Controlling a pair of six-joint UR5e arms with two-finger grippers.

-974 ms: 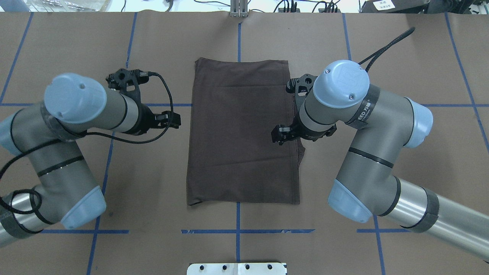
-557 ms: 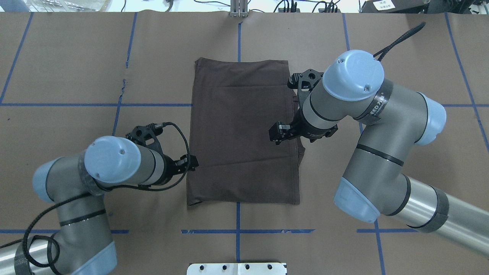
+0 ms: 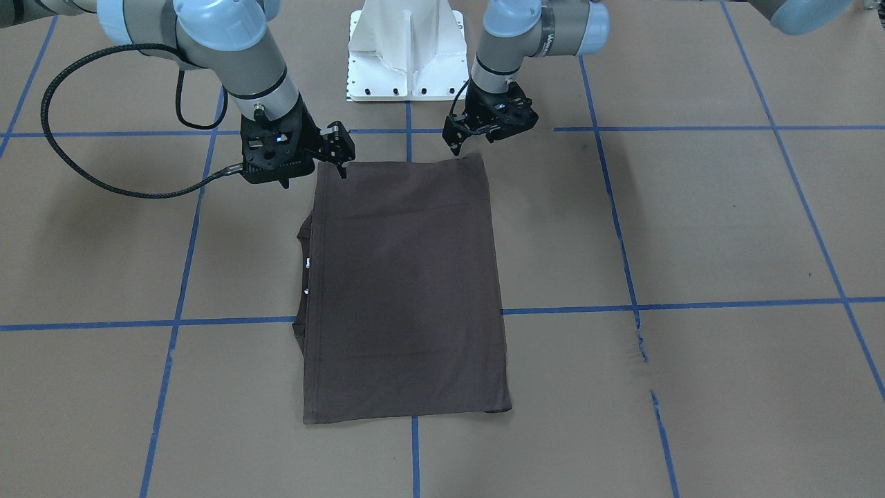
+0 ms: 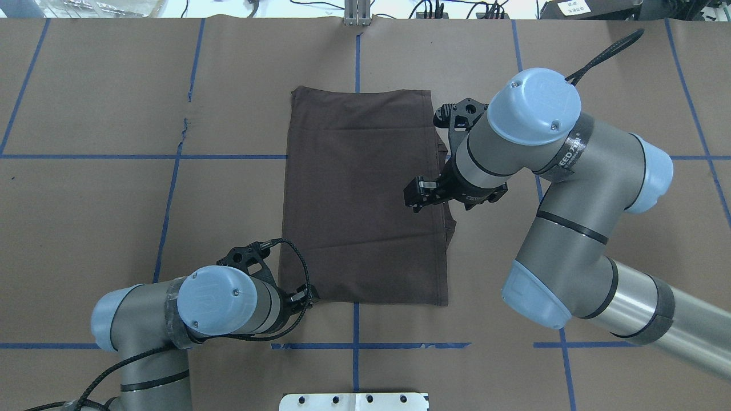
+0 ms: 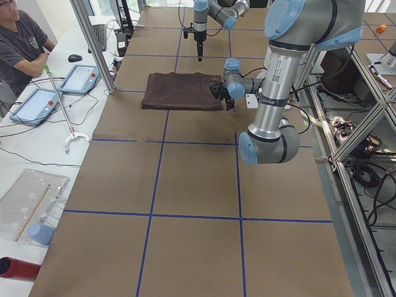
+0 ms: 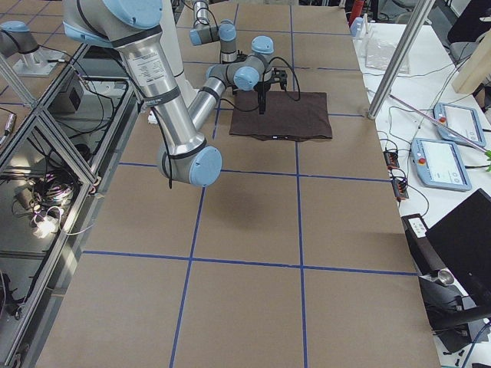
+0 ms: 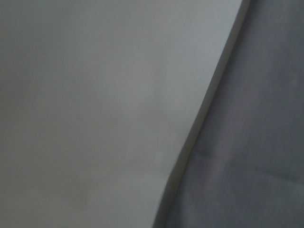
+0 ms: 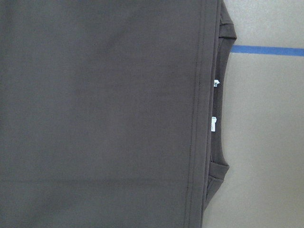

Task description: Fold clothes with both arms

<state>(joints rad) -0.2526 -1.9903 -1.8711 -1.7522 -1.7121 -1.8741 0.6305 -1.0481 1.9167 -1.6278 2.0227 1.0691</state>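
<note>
The dark brown T-shirt (image 4: 360, 194) lies flat on the table, folded into a tall rectangle; it also shows in the front view (image 3: 404, 277). Its collar and white label (image 8: 213, 123) peek out along its right edge. My left gripper (image 4: 308, 298) is low at the shirt's near left corner (image 3: 454, 144) and looks open and empty. The left wrist view shows only the blurred shirt edge (image 7: 251, 142) close up. My right gripper (image 4: 414, 197) hangs open and empty above the shirt's right edge, also seen in the front view (image 3: 337, 151).
The table is covered in brown paper with blue tape lines (image 4: 355, 342). The white pedestal base (image 3: 408, 48) stands at the near edge. The tape has a small gap (image 4: 184, 128) at the left. An operator (image 5: 21, 37) sits beyond the far side, with tablets.
My left arm has swung back toward the robot, bringing its gripper from beside the shirt's left edge to the near left corner. The right arm has shifted only slightly.
</note>
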